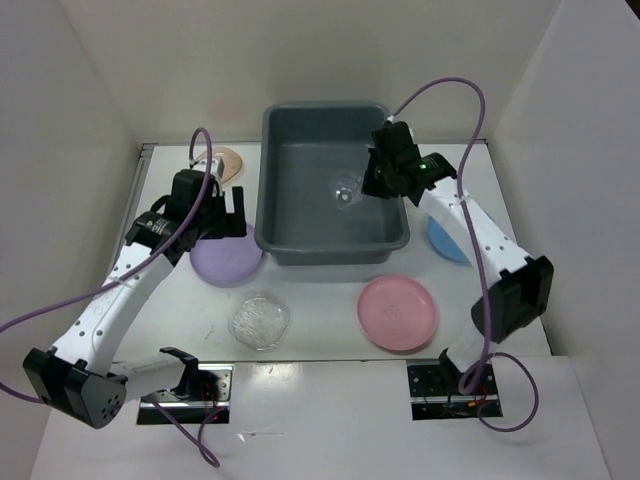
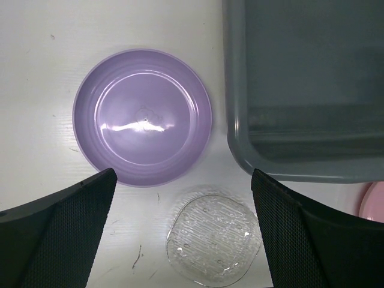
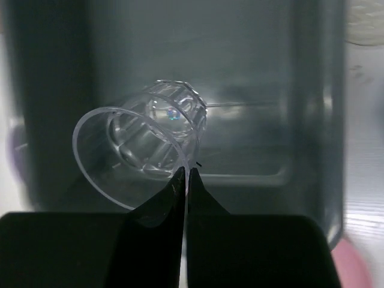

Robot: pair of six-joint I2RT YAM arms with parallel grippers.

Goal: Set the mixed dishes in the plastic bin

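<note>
Top external view hides a fair bit, so heads up. The blue plate [image 1: 446, 240] is mostly tucked under the right arm, and only part of it shows beside the right wall of the plastic bin [image 1: 300, 205]. The peach dish [image 1: 233, 162] at the back left is half covered by the left arm and its cable. The clear cup [image 1: 346, 189] is barely a glint from up there.

The right wrist camera shows it way better. It's tipped on its side, mouth toward the camera, over the inside of the bin. The right pincer [image 3: 186, 174] is pinched tight on the cup's rim wall, with the fingers nearly meeting. I can't tell if the cup touches the bin floor or hangs above it.

In the left wrist view the left pincer [image 2: 183, 174] is spread wide with nothing in it, hovering over the near edge of the lilac plate [image 2: 143, 117]. The finger bodies run off the bottom corners of the frame.

Edges: the lilac plate sits just beside the bin's near left corner, with a thin strip of bench [image 2: 36, 72] between them. The clear textured dish [image 2: 213, 240] lies just in front of that plate, close but not overlapping. The pink plate [image 1: 397, 312] sits out in the open on the near right. Bare grey floor shows on all sides of the cup.
</note>
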